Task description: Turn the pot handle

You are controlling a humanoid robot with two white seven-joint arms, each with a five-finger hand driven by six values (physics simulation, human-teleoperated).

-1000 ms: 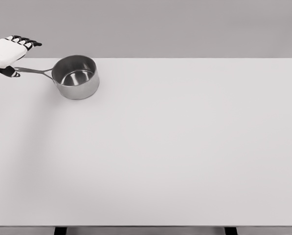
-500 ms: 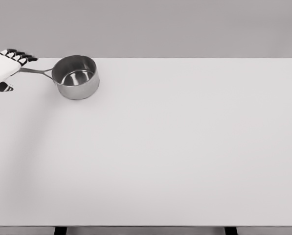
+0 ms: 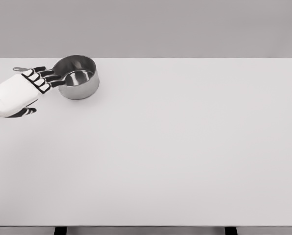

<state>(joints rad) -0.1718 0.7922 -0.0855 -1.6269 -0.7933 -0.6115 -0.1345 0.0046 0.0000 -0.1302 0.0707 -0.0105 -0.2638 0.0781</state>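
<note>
left robot hand (image 3: 24,90) now nearer, fingers spread across pot (image 3: 77,77) handle (image 3: 19,69)

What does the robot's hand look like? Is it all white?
Not all white. The left hand has a smooth white shell over its back and forearm. The fingers are black, with white plates on the segments nearest the palm, and the thumb looks black too. No cables or markings show. The right arm is out of view.
</note>
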